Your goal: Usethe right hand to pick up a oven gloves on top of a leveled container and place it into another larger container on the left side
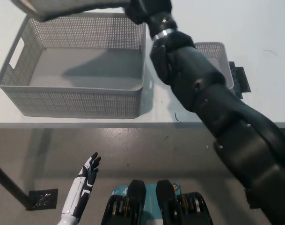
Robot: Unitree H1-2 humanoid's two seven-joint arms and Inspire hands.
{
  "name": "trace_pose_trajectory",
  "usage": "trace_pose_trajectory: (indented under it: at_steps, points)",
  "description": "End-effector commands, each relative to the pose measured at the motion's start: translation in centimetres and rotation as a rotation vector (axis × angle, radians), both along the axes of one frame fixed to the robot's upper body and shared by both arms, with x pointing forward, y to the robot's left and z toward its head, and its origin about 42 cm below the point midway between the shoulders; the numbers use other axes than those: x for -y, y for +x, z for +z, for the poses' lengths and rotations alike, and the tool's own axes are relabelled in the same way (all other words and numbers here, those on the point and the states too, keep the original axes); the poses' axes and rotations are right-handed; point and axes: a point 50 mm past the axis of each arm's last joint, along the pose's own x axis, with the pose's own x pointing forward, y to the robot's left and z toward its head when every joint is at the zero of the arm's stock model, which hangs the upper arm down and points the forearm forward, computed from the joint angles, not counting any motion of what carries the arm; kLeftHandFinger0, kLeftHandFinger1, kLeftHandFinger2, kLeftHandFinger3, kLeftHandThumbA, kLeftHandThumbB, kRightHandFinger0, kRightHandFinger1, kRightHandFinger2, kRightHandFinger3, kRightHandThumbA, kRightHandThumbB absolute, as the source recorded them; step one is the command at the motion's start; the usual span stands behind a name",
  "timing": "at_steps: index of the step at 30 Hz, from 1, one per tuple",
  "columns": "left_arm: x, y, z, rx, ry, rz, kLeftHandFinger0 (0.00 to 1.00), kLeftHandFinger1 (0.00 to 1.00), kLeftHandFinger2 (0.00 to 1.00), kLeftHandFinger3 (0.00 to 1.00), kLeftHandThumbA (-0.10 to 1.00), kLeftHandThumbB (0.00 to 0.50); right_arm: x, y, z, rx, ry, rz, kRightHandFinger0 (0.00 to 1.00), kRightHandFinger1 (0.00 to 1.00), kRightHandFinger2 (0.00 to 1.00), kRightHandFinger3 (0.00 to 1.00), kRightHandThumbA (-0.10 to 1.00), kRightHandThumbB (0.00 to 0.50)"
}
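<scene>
Left hand (pixel 88 172) hangs below the table (pixel 254 28) edge, fingers spread, idle. Right arm (pixel 203 103) crosses over the small container (pixel 217 51) toward the large container (pixel 76 70). Right hand (pixel 142 8) grips the grey oven glove (pixel 62 7) above the large container's far rim. Risk: letting go here could drape the glove on the rim or drop it behind.
</scene>
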Motion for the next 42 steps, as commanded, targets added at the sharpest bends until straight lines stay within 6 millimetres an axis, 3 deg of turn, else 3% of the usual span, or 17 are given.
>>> trace_pose_trajectory:
  at_steps: [1, 3, 5, 9, 10, 11, 12, 13, 15, 17, 19, 24, 29, 33, 34, 37, 42]
  points:
    - [0.0, 0.6, 1.4, 0.063, 0.028, -0.018, 1.0, 1.0, 1.0, 1.0, 1.0, 0.195, -2.5, -0.2, 4.8, -0.003, -0.02, -0.026, 0.0, 0.15, 0.7, 0.33, -0.1, 0.231]
    - [0.0, 0.6, 1.4, 0.067, 0.029, -0.017, 1.0, 1.0, 1.0, 1.0, 1.0, 0.197, -2.9, -0.1, 4.6, -0.053, -0.042, -0.061, 0.0, 0.18, 0.67, 0.36, -0.1, 0.294]
    - [0.0, 0.6, 1.4, 0.07, 0.036, -0.018, 1.0, 1.0, 1.0, 1.0, 1.0, 0.198, -3.3, -0.1, 4.2, -0.108, -0.057, -0.095, 0.0, 0.18, 0.64, 0.41, -0.1, 0.292]
    - [0.1, 0.6, 1.5, 0.073, 0.036, -0.021, 1.0, 1.0, 1.0, 1.0, 1.0, 0.195, -3.5, 0.1, 3.5, -0.218, -0.101, -0.142, 0.0, 0.11, 0.37, 0.57, -0.1, 0.309]
    - [0.1, 0.6, 1.5, 0.074, 0.041, -0.023, 1.0, 1.0, 1.0, 1.0, 1.0, 0.195, -3.7, 0.2, 3.3, -0.3, -0.131, -0.172, 0.04, 0.18, 0.47, 0.85, -0.08, 0.266]
    - [0.2, 0.6, 1.5, 0.075, 0.044, -0.025, 1.0, 1.0, 1.0, 1.0, 1.0, 0.195, -3.7, 0.3, 3.1, -0.345, -0.152, -0.182, 0.14, 0.3, 0.66, 1.0, 0.05, 0.257]
    - [0.2, 0.7, 1.6, 0.076, 0.04, -0.027, 1.0, 1.0, 1.0, 1.0, 1.0, 0.193, -3.8, 0.3, 3.1, -0.397, -0.189, -0.193, 0.3, 0.5, 0.94, 1.0, 0.3, 0.279]
    - [0.2, 0.7, 1.6, 0.076, 0.038, -0.028, 1.0, 1.0, 1.0, 1.0, 1.0, 0.187, -4.0, 0.3, 3.2, -0.442, -0.189, -0.193, 0.53, 0.81, 1.0, 1.0, 0.43, 0.363]
    - [0.1, 0.8, 1.7, 0.078, 0.038, -0.029, 1.0, 1.0, 1.0, 1.0, 1.0, 0.189, -4.1, 0.2, 3.4, -0.471, -0.18, -0.191, 0.71, 1.0, 1.0, 1.0, 0.49, 0.391]
    - [0.1, 0.8, 1.8, 0.081, 0.06, -0.032, 1.0, 1.0, 1.0, 1.0, 1.0, 0.184, -4.0, 0.3, 3.8, -0.484, -0.166, -0.181, 0.89, 1.0, 1.0, 1.0, 0.55, 0.367]
    - [0.0, 0.8, 1.8, 0.082, 0.057, -0.032, 1.0, 1.0, 1.0, 1.0, 1.0, 0.173, -3.7, 0.5, 4.5, -0.514, -0.106, -0.159, 1.0, 1.0, 1.0, 1.0, 0.5, 0.344]
    - [0.0, 1.0, 1.8, 0.089, 0.049, -0.029, 1.0, 1.0, 1.0, 1.0, 1.0, 0.166, -3.0, 0.9, 6.0, -0.542, -0.057, -0.117, 1.0, 1.0, 1.0, 1.0, 0.55, 0.338]
    - [0.0, 1.0, 1.8, 0.087, 0.045, -0.032, 1.0, 1.0, 1.0, 1.0, 1.0, 0.165, -2.4, 1.1, 8.4, -0.574, 0.046, -0.015, 1.0, 1.0, 1.0, 1.0, 0.75, 0.408]
    - [0.3, 1.0, 1.8, 0.091, 0.055, -0.043, 1.0, 1.0, 1.0, 1.0, 1.0, 0.154, -1.8, 1.0, 11.3, -0.58, 0.174, 0.177, 1.0, 1.0, 1.0, 1.0, 0.97, 0.493]
    - [0.3, 1.0, 1.9, 0.092, 0.056, -0.041, 1.0, 1.0, 1.0, 1.0, 1.0, 0.155, -1.5, 0.6, 13.1, -0.548, 0.241, 0.283, 1.0, 1.0, 1.0, 1.0, 1.0, 0.45]
    - [0.1, 1.2, 2.0, 0.092, 0.061, -0.042, 1.0, 1.0, 1.0, 1.0, 1.0, 0.167, -0.4, -0.5, 17.2, -0.454, 0.338, 0.449, 1.0, 1.0, 1.0, 1.0, 1.0, 0.44]
    - [-0.3, 1.6, 2.2, 0.095, 0.081, -0.046, 1.0, 1.0, 1.0, 1.0, 1.0, 0.154, 2.4, -5.4, 26.5, -0.452, 0.506, 0.832, 1.0, 1.0, 1.0, 1.0, 0.99, 0.498]
